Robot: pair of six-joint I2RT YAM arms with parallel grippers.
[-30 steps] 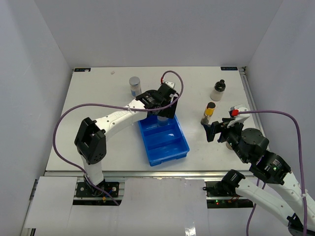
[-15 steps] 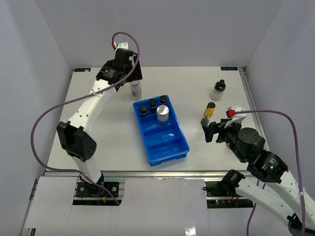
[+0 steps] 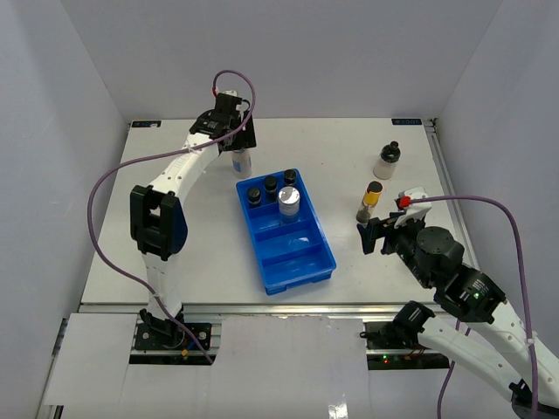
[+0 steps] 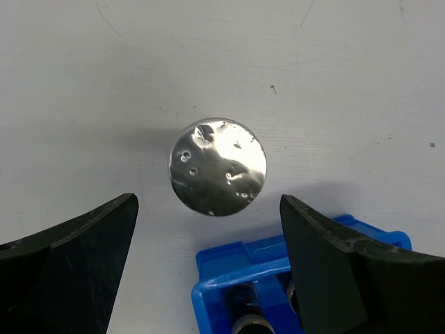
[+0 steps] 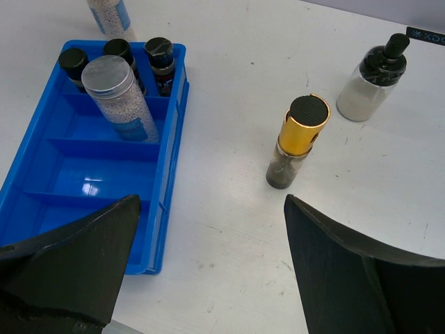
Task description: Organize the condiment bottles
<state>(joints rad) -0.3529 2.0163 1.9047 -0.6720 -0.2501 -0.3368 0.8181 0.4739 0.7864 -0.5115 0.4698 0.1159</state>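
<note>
The blue tray holds three dark black-capped jars in its far compartment, with a silver-lidded jar just in front of them. My left gripper is open and empty, hovering above a second silver-lidded jar on the table behind the tray. In the left wrist view its lid lies ahead of the gripper, between the finger lines. A yellow dark-capped bottle and a whitish black-capped bottle stand on the right. My right gripper is open and empty, near the yellow bottle.
The tray's two near compartments hold nothing. The tray's far corner lies just below my left fingers. The whitish bottle stands near the table's right edge. Side walls close in the table on left and right.
My left arm left the tray, where the silver-lidded jar now stands, swung to the back of the table and came down over the other silver-lidded jar. The right arm barely moved.
</note>
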